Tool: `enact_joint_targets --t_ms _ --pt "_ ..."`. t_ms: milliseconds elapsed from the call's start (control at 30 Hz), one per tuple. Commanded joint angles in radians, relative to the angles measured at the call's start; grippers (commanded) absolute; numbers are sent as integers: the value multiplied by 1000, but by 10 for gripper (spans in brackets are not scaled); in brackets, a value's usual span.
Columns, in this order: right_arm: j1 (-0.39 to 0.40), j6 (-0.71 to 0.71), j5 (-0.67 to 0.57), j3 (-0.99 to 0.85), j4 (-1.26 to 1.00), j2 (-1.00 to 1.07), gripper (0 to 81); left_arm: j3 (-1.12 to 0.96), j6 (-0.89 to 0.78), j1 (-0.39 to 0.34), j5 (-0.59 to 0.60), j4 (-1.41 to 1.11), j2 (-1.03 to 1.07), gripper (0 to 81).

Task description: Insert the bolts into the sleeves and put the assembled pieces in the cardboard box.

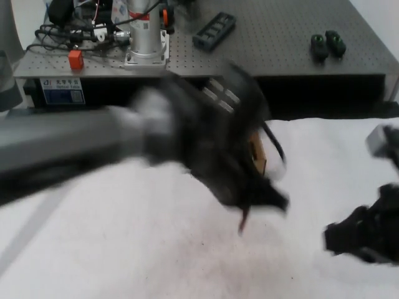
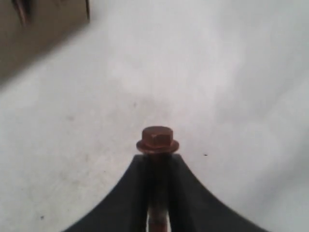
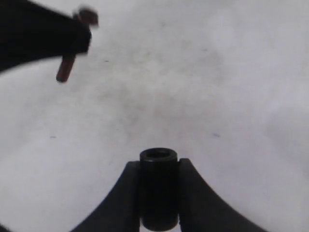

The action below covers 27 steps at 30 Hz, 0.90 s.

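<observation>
High view: the left gripper is seen above the white surface, with the cardboard box just behind it.
Left wrist view: a bolt is pinched by the shank between the fingers, head left clear.
Right wrist view: a sleeve is clamped by the right gripper, open end exposed.
Bolt tip should be lined up with the bore before being pushed in.

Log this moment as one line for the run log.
left tool: shut on bolt | right tool: shut on sleeve | bolt not yet in sleeve | both over cloth
</observation>
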Motion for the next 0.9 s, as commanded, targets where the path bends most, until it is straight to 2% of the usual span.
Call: enact_joint_targets --t_ms 0,33,133,233,333,533,867 --pt "60 135 -219 83 -212 -8 18 294 -130 94 205 -437 -318 0" --pt "91 181 -248 114 -302 -8 18 357 -163 116 276 -547 -370 0" --pt "180 300 -281 183 -566 -8 18 499 -267 162 380 -816 -465 0" --pt "259 404 -283 214 -781 -6 18 564 -293 184 434 -928 -506 0" --pt "308 473 -281 212 -929 13 18 578 -293 184 486 -939 -504 0" --pt "338 555 -271 212 -1110 73 18 577 -295 184 524 -939 -502 0" --pt "338 560 -238 212 -1123 97 18 577 -295 184 555 -939 -502 0"
